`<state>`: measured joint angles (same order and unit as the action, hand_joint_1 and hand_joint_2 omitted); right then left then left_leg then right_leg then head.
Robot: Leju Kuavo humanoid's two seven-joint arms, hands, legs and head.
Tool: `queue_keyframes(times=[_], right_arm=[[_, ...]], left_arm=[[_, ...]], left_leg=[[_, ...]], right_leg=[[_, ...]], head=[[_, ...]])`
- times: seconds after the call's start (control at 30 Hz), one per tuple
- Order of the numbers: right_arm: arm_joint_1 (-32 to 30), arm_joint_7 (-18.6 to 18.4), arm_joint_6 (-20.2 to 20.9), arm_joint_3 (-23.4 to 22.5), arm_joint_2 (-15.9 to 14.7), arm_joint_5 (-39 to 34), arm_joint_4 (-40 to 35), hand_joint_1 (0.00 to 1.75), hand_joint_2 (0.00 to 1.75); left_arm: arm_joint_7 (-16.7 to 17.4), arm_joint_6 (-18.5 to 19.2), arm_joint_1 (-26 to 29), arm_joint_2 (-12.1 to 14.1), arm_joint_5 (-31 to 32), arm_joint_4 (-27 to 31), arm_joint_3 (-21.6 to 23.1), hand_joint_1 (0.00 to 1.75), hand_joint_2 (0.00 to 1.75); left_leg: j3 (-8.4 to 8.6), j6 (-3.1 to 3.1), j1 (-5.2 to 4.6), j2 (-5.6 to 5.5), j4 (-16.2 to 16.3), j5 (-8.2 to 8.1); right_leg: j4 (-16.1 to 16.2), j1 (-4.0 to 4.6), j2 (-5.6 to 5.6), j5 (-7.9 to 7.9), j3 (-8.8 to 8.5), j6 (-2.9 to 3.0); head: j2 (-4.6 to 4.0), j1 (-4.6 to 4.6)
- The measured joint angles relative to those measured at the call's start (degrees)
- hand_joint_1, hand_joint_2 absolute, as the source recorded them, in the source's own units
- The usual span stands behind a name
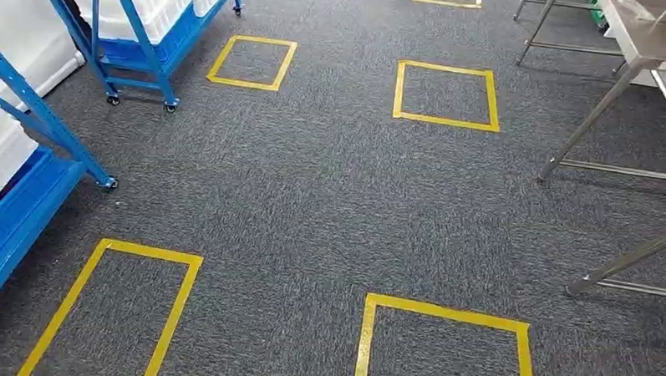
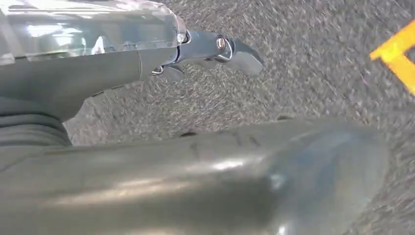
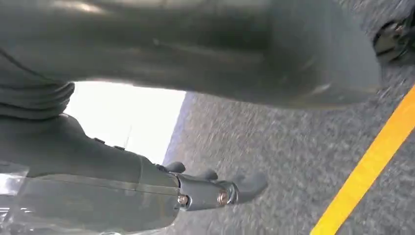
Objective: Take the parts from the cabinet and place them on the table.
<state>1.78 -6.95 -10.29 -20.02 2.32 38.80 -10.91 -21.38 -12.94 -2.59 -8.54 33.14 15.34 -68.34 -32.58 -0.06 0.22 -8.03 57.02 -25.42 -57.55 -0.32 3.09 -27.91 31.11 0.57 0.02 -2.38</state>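
Your left hand and right hand hang over the carpet, fingers apart, holding nothing, since you're likely mid-walk. Beyond the yellow squares, blue cabinets stand left, the steel table right; I can't make out the parts.

Yellow tape squares mark grey carpet.

Grey carpet, yellow tape squares, blue racks.
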Motion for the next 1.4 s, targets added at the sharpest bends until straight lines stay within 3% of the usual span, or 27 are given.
queue_keyframes(times=[0.03,0.1,0.17,0.23,0.3,0.33,0.37,0.4,0.43,0.53,0.6,0.67,0.7,0.73,0.77,0.83,0.87,0.9,1.03,1.07,1.1,1.13,1.2,1.23,1.3,1.37,1.4], right_arm=[[0.16,-0.11,0.07,-0.11,0.0,0.33,0.0,0.0,0.0],[-0.22,-0.15,0.13,-0.35,-0.18,0.54,0.0,0.0,0.0],[-0.45,-0.15,0.17,-0.5,-0.42,0.61,0.02,0.0,0.0],[-0.37,-0.15,0.17,-0.7,-0.5,0.65,0.02,0.0,0.0],[-0.18,0.2,0.09,-0.76,-0.5,0.59,0.02,0.0,0.0],[-0.17,0.97,-0.09,-0.85,-0.5,0.26,0.02,0.0,0.0],[-0.2,2.26,-0.42,-1.11,-0.55,-0.05,0.02,0.0,0.0],[-0.17,3.79,-0.81,-1.53,-1.14,-0.07,0.02,0.0,0.0],[-0.05,5.5,-1.09,-1.81,-1.14,-0.22,0.02,0.0,0.0],[0.97,12.29,-2.14,-3.13,-1.18,-2.04,-0.18,0.0,0.0],[1.04,16.49,-2.32,-4.56,-1.25,-3.41,-0.22,0.0,0.0],[0.99,18.23,-2.8,-5.64,-1.29,-3.45,-0.22,0.0,0.0],[0.95,18.51,-2.91,-5.96,-1.35,-3.11,-0.22,0.0,0.0],[1.01,18.76,-2.93,-6.31,-1.42,-2.56,-0.22,0.0,0.0],[1.13,18.69,-2.95,-6.54,-1.42,-1.99,-0.22,0.0,0.0],[1.31,17.84,-2.99,-6.88,-1.42,-0.86,-0.22,0.0,0.0],[1.2,16.96,-3.04,-6.97,-1.49,-0.22,-0.22,0.0,0.0],[1.01,16.04,-3.1,-6.99,-1.62,0.26,-0.18,0.0,0.0],[0.6,12.72,-3.43,-7.06,-1.62,1.18,-0.17,0.0,0.0],[0.6,11.91,-3.43,-7.06,-1.49,1.38,-0.15,0.0,0.0],[0.6,11.36,-3.41,-7.06,-1.46,1.55,-0.15,0.0,0.0],[0.47,10.73,-3.37,-7.06,-1.46,1.78,-0.15,0.0,0.0],[0.34,9.62,-3.02,-7.1,-1.46,1.96,-0.15,0.0,0.0],[0.36,9.29,-2.82,-7.21,-1.46,1.72,-0.15,0.0,0.0],[0.38,9.07,-2.45,-7.52,-1.46,1.37,-0.15,0.0,0.0],[0.47,8.98,-1.9,-7.52,-1.42,1.38,-0.15,0.0,0.0],[0.44,8.96,-1.75,-7.52,-1.4,1.4,-0.13,0.0,0.0]], left_arm=[[-0.37,0.2,0.14,0.88,1.25,-0.06,0.96,0.0,0.0],[-0.76,0.68,0.25,1.86,2.51,-0.33,2.91,0.0,0.0],[-0.89,0.72,0.06,2.6,2.88,-0.48,3.87,0.0,0.0],[-0.92,0.72,0.24,3.02,2.88,-0.63,4.54,0.0,0.0],[-1.38,0.65,0.65,3.39,3.73,-0.7,5.2,0.0,0.0],[-2.3,0.46,0.75,3.63,5.03,-0.7,5.88,0.0,0.0],[-4.22,0.06,0.71,3.67,6.29,-0.74,6.82,0.0,0.0],[-7.03,-0.3,0.53,3.67,6.83,-0.87,7.6,0.0,0.0],[-10.37,-0.59,0.46,3.71,6.97,-0.9,8.12,0.0,0.0],[-17.86,0.74,0.69,2.92,1.27,1.6,10.95,0.0,0.0],[-18.66,-0.25,0.4,1.18,-7.61,5.85,18.17,0.0,0.0],[-18.91,-1.9,-1.42,0.61,-12.25,6.54,27.92,0.0,0.0],[-18.9,-2.12,-2.22,0.05,-13.59,6.43,31.25,0.0,0.0],[-18.8,-2.3,-2.75,-0.34,-15.41,5.74,34.93,0.0,0.0],[-17.76,-2.65,-3.0,-0.53,-16.25,4.48,36.85,0.0,0.0],[-13.4,-3.45,-2.71,-0.9,-17.64,1.71,39.33,0.0,0.0],[-10.81,-3.54,-2.04,-0.92,-18.13,0.7,40.17,0.0,0.0],[-8.19,-3.54,-1.32,-1.03,-18.47,-0.29,40.87,0.0,0.0],[-2.29,-3.8,0.51,-0.66,-19.61,-2.14,41.61,0.0,0.0],[-1.39,-3.78,0.59,-0.33,-20.11,-2.45,41.7,0.0,0.0],[-0.87,-3.56,0.69,-0.09,-20.4,-2.58,41.7,0.0,0.0],[-0.7,-2.97,0.6,0.4,-20.72,-2.64,41.68,0.0,0.0],[-1.55,-1.18,0.55,1.16,-21.6,-2.69,41.68,0.0,0.0],[-2.16,-0.59,0.6,1.44,-21.95,-2.73,41.68,0.0,0.0],[-2.95,0.13,0.73,2.4,-22.34,-2.8,41.61,0.0,0.0],[-3.19,0.35,0.81,3.27,-22.32,-2.8,41.59,0.0,0.0],[-3.32,0.46,0.81,3.58,-22.3,-2.86,41.57,0.0,0.0]], left_leg=[[-0.19,-0.11,-0.19,0.8,0.34,-0.35],[-2.36,-0.5,-0.31,6.48,5.03,-3.38],[-6.81,-1.0,0.15,7.5,14.04,-7.36],[-9.16,-1.43,0.58,7.63,18.26,-7.6],[-5.94,-1.84,1.02,8.0,11.55,-3.12],[-3.06,-1.99,1.18,9.12,5.81,-0.31],[-0.95,-2.23,1.12,11.91,1.27,0.25],[-0.61,-1.68,0.41,12.03,0.93,0.05],[-0.83,-0.86,0.56,10.9,1.15,-0.03],[-0.79,0.37,0.23,9.35,0.77,0.12],[-0.81,1.12,0.4,8.34,0.55,0.36],[-1.1,1.58,0.19,6.58,0.55,0.53],[-1.15,1.69,-0.01,5.61,0.57,0.59],[-1.09,1.7,-0.19,4.67,0.57,0.58],[-0.84,1.8,-0.36,3.93,0.58,0.51],[-0.14,1.81,-0.58,2.8,0.57,0.2],[0.13,1.74,-0.59,2.51,0.58,0.01],[-0.04,1.7,-0.54,2.33,0.56,-0.08],[-0.86,0.55,-0.21,-0.6,0.38,0.33],[-1.05,0.36,-0.54,-0.11,0.82,-0.25],[-1.66,0.07,-0.9,3.73,2.66,-1.76],[-3.37,-0.15,-0.83,5.86,6.25,-3.99],[-7.75,-0.64,-0.42,7.24,15.78,-8.22],[-8.95,-0.89,-0.15,7.41,18.35,-8.59],[-6.88,-1.36,0.32,7.73,14.79,-5.35],[-1.14,-1.24,0.48,8.14,4.3,-0.33],[0.84,-0.95,0.38,8.77,0.69,-0.44]], right_leg=[[0.81,-0.68,-0.85,0.41,-0.34,0.59],[1.3,-0.28,-2.37,0.47,-0.86,1.22],[1.25,-0.02,-4.16,0.29,-0.91,1.4],[1.22,-0.03,-5.67,0.03,-1.04,1.25],[1.15,-0.14,-6.93,-0.39,-1.48,0.88],[1.0,-0.22,-7.57,-0.74,-1.78,0.55],[0.75,-0.07,-8.26,-1.15,-2.0,0.05],[0.38,0.23,-8.6,-1.47,-1.85,-0.39],[0.49,0.3,-9.09,-1.51,-1.98,-0.65],[0.58,-0.08,-10.37,-1.91,-2.41,-1.62],[-3.61,-0.51,-5.34,-4.89,-0.6,-1.89],[-13.23,-0.45,-3.63,-8.94,4.49,-1.84],[-16.67,-0.41,-3.43,-9.8,6.52,-1.77],[-18.54,-0.37,-3.25,-9.64,7.98,-1.58],[-17.43,-0.21,-3.09,-7.81,7.97,-1.26],[-8.94,0.23,-2.27,-1.75,4.75,-0.28],[-3.59,0.53,0.0,1.3,2.66,0.24],[-1.76,0.46,3.38,1.07,1.88,0.61],[-0.07,0.54,0.9,1.08,1.43,0.65],[0.93,-0.11,-0.28,1.47,1.0,0.98],[1.37,0.04,-1.0,1.52,0.58,1.19],[1.42,0.1,-1.61,1.49,0.47,1.33],[1.38,0.15,-3.17,1.06,0.36,1.42],[1.37,0.12,-3.65,0.74,0.26,1.31],[1.32,-0.02,-4.47,0.28,-0.45,1.09],[1.23,-0.16,-4.9,-0.3,-1.45,0.7],[1.24,-0.17,-5.13,-0.58,-1.72,0.46]], head=[[0.0,-0.02],[0.0,-0.07],[0.0,-0.07],[0.0,-0.07],[0.0,-0.07],[0.0,-0.07],[0.0,-0.07],[0.0,-0.07],[0.0,0.04],[0.0,0.02],[0.0,0.02],[0.0,0.02],[0.0,0.02],[0.0,0.02],[0.0,0.02],[0.0,0.02],[0.0,0.02],[0.0,0.04],[0.0,0.0],[0.0,0.0],[0.0,0.02],[0.0,-0.05],[0.0,-0.04],[0.0,-0.04],[0.0,-0.04],[0.0,-0.04],[0.0,-0.02]])
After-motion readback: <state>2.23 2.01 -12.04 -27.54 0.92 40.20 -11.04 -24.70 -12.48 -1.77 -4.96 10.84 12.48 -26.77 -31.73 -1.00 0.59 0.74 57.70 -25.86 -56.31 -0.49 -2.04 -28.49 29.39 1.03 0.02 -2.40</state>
